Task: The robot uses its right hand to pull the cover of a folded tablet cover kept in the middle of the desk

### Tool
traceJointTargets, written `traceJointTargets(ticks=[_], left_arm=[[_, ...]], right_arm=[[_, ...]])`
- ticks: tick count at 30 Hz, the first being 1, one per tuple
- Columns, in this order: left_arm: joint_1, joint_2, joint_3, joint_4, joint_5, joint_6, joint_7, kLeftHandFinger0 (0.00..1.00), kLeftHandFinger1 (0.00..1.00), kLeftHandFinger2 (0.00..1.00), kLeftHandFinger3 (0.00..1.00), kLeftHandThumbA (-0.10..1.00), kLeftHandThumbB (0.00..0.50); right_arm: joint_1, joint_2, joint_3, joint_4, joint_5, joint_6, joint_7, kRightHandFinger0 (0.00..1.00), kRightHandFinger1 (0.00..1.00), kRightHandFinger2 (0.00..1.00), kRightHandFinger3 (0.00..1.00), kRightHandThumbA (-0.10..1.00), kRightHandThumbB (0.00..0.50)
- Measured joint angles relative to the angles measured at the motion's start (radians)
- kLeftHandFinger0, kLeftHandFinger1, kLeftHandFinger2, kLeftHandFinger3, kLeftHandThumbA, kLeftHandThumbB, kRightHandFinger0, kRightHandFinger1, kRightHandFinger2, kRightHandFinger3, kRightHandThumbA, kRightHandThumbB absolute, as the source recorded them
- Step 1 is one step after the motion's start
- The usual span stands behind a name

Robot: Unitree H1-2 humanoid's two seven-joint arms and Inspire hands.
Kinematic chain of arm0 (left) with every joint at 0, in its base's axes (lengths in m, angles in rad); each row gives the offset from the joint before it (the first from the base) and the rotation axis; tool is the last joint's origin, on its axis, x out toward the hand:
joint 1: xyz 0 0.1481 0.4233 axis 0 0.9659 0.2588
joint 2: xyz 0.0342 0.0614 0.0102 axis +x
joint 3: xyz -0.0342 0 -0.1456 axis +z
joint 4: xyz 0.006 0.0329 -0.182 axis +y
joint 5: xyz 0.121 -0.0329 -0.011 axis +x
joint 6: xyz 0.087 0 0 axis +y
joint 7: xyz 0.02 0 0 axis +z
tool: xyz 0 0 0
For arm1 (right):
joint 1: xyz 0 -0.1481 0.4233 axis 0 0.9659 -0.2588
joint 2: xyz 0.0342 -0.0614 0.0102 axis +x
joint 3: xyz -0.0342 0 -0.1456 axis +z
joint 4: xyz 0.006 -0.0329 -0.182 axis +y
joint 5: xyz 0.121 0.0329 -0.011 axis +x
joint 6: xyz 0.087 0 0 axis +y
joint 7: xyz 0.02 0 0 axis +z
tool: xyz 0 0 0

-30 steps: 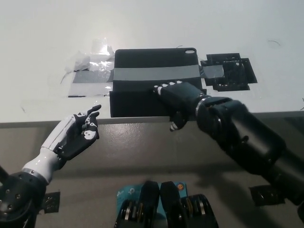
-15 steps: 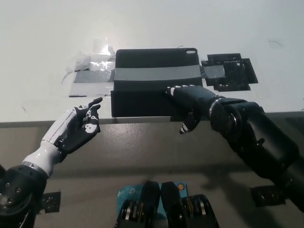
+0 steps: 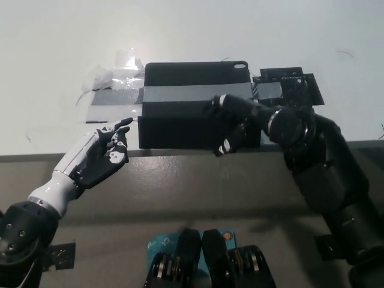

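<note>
Right now the right hand (image 3: 235, 123) curls its fingers over the tablet cover's (image 3: 180, 99) near right edge, the white left hand (image 3: 102, 157) resting released beside the table (image 3: 54, 54).

We see a white desk (image 3: 198, 30) filling the upper half of the head view, its surface matte and evenly lit, with a few faint scuffs and thin dark marks. The desk's front edge runs straight across, just below the middle of the view. Below that edge we see a dull grey-brown floor (image 3: 192, 198), darker than the desk and in softer light.
</note>
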Motion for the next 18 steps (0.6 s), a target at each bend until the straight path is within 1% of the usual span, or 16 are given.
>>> traceJointTargets(ticks=[1,2,3,4,7,9,10,11,12,13,14,16,17,18], left_arm=[[0.000,0.000,0.000,0.000,0.000,0.000,0.000,1.00,1.00,1.00,1.00,0.58,0.168],[0.001,0.000,0.000,0.000,0.000,0.000,0.000,1.00,1.00,1.00,1.00,0.59,0.172],[0.001,0.000,0.000,0.000,0.000,0.000,0.000,1.00,1.00,1.00,1.00,0.58,0.158],[0.001,0.000,0.000,0.000,0.000,0.000,0.000,1.00,1.00,1.00,1.00,0.56,0.157],[0.003,0.000,0.000,0.000,0.000,0.000,0.000,1.00,1.00,1.00,1.00,0.56,0.153],[0.003,0.000,0.000,0.000,0.000,0.000,0.000,1.00,1.00,1.00,1.00,0.56,0.153],[0.003,0.000,0.000,0.000,0.000,0.000,0.000,1.00,1.00,1.00,1.00,0.56,0.152],[0.003,0.000,0.000,0.000,0.000,0.001,0.000,1.00,1.00,1.00,1.00,0.57,0.155],[0.003,0.000,0.000,0.000,0.000,0.001,0.000,1.00,1.00,1.00,1.00,0.57,0.148],[0.003,0.001,0.000,0.000,0.000,0.001,0.000,1.00,1.00,1.00,1.00,0.56,0.147],[0.003,0.002,0.000,0.000,0.000,0.002,0.000,1.00,1.00,1.00,1.00,0.56,0.139],[0.003,0.004,0.000,0.000,0.000,0.002,0.000,1.00,1.00,1.00,1.00,0.56,0.145],[0.002,0.006,0.000,0.000,0.000,0.002,0.000,1.00,1.00,1.00,1.00,0.56,0.144],[0.001,0.008,0.000,0.000,0.000,0.002,0.000,1.00,1.00,1.00,1.00,0.56,0.140]], right_arm=[[0.003,0.008,-0.013,0.000,-0.009,0.001,0.016,0.57,1.00,1.00,1.00,1.00,0.500],[0.015,0.022,-0.035,-0.001,-0.024,0.003,0.041,0.63,1.00,1.00,1.00,1.00,0.478],[0.026,0.032,-0.048,-0.004,-0.036,0.005,0.058,0.65,1.00,1.00,1.00,1.00,0.485],[0.042,0.044,-0.066,-0.010,-0.048,0.007,0.080,0.72,1.00,1.00,1.00,1.00,0.496],[0.075,0.068,-0.107,-0.033,-0.086,0.011,0.129,0.79,1.00,1.00,1.00,1.00,0.500],[0.097,0.088,-0.139,-0.053,-0.115,0.013,0.173,0.74,1.00,1.00,1.00,1.00,0.500],[0.104,0.096,-0.151,-0.064,-0.129,0.013,0.187,0.73,1.00,1.00,1.00,1.00,0.500],[0.110,0.103,-0.165,-0.078,-0.145,0.013,0.205,0.66,0.92,0.82,1.00,1.00,0.500],[0.113,0.107,-0.173,-0.086,-0.153,0.013,0.214,0.64,0.90,0.79,1.00,1.00,0.500],[0.124,0.120,-0.191,-0.107,-0.174,0.014,0.231,0.64,0.92,0.84,1.00,1.00,0.500],[0.134,0.129,-0.203,-0.125,-0.189,0.014,0.247,0.72,1.00,0.90,1.00,1.00,0.500],[0.163,0.146,-0.229,-0.176,-0.221,0.014,0.278,0.75,1.00,0.94,1.00,1.00,0.500],[0.178,0.155,-0.239,-0.195,-0.232,0.014,0.293,0.80,0.98,0.94,1.00,1.00,0.500],[0.198,0.164,-0.248,-0.216,-0.251,0.016,0.316,0.80,0.99,0.95,1.00,1.00,0.500]])
